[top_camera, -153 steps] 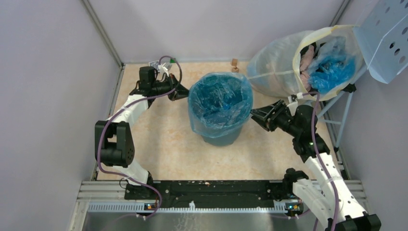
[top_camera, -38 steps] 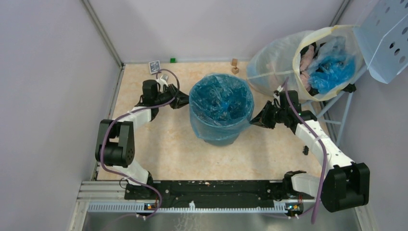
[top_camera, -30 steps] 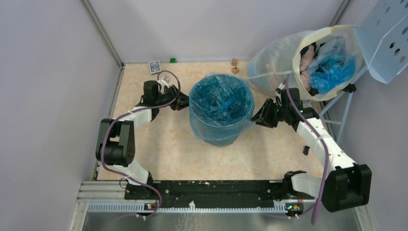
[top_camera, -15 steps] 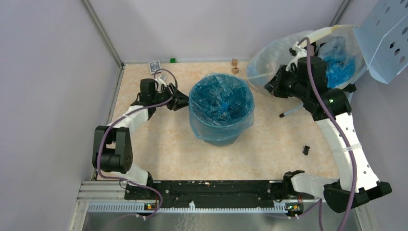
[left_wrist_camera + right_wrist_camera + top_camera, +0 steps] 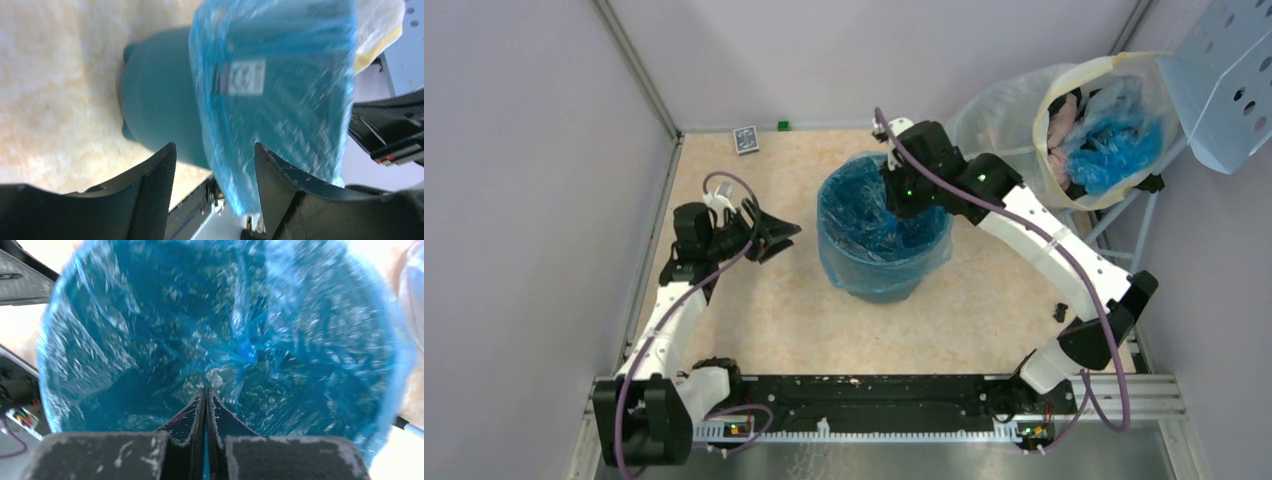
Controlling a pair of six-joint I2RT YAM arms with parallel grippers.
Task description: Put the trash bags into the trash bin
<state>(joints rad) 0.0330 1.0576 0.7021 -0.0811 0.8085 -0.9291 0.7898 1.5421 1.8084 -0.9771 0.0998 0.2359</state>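
The trash bin (image 5: pixel 886 287) is a dark-teal bucket in the middle of the table. A light-blue trash bag (image 5: pixel 879 215) lines it and folds over its rim. My right gripper (image 5: pixel 900 203) hangs over the bin's far side, pointing down into it. In the right wrist view it (image 5: pixel 206 389) is shut, its tips just above the crumpled bag (image 5: pixel 280 340), with nothing visibly pinched. My left gripper (image 5: pixel 776 236) stands open to the left of the bin, apart from it. The left wrist view shows this gripper (image 5: pixel 212 156) empty, with the bin (image 5: pixel 155 100) and the bag's overhang (image 5: pixel 280 85) beyond it.
A cloudy-white sack (image 5: pixel 999 125) holding blue plastic and pink items leans at the back right, beside a pale-blue perforated panel (image 5: pixel 1224 70). A small card (image 5: pixel 745 139) and a green cube (image 5: pixel 783 125) lie by the back wall. A small black piece (image 5: pixel 1060 311) lies at the right.
My right arm swung from the sack's side to above the bin, and its gripper went shut. My left gripper moved away from the bin's rim, mostly toward the front, and opened.
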